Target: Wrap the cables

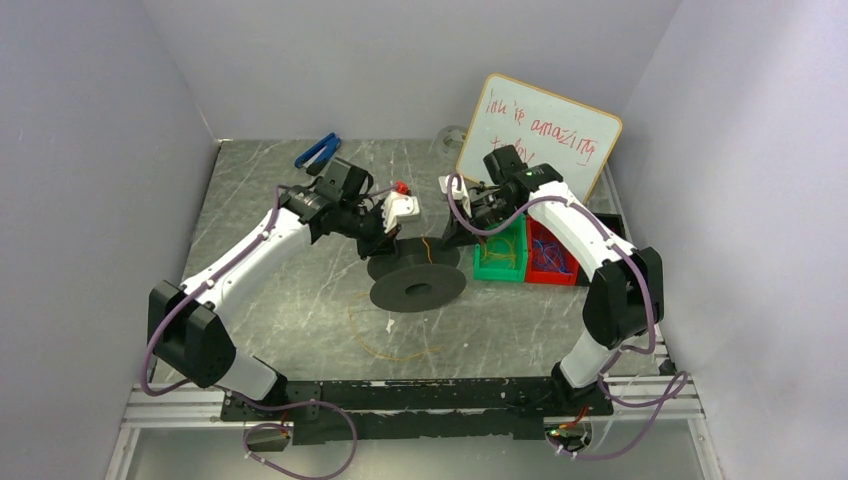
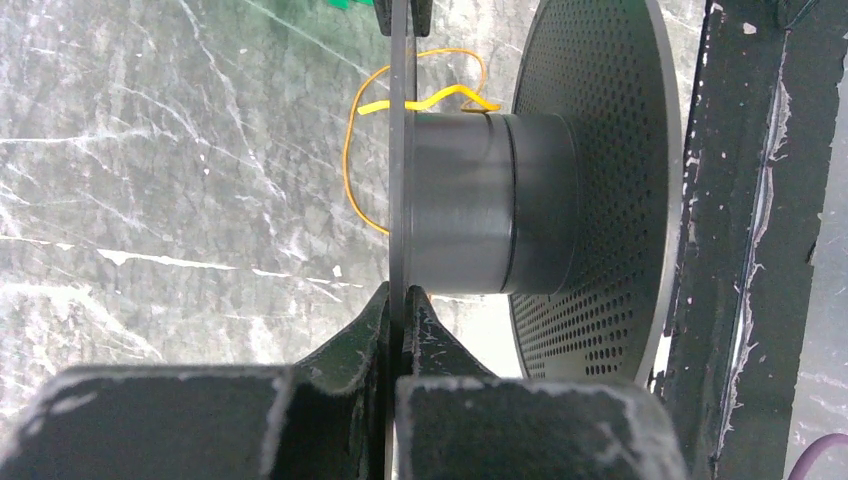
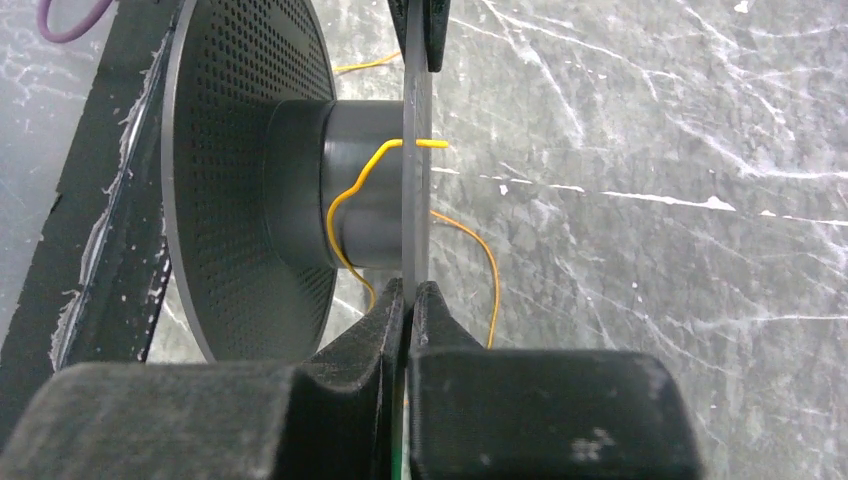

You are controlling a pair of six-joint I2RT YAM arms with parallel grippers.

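Note:
The black spool (image 1: 418, 288) stands in the table's middle, held by its thin flange from both sides. My left gripper (image 1: 388, 240) is shut on that flange's edge, as the left wrist view (image 2: 400, 300) shows, beside the hub (image 2: 480, 200) and the perforated flange (image 2: 600, 200). My right gripper (image 1: 452, 238) is shut on the opposite edge (image 3: 408, 295). The yellowish cable (image 1: 380, 338) lies in loose loops on the table in front of the spool. One strand crosses the thin flange onto the hub (image 2: 430, 100) (image 3: 345, 200).
A whiteboard (image 1: 540, 135) leans at the back right. A green bin (image 1: 500, 255) and a red bin (image 1: 550, 262) with wires stand right of the spool. A blue tool (image 1: 318, 150) lies at the back left. A black rail (image 1: 420, 395) runs along the near edge.

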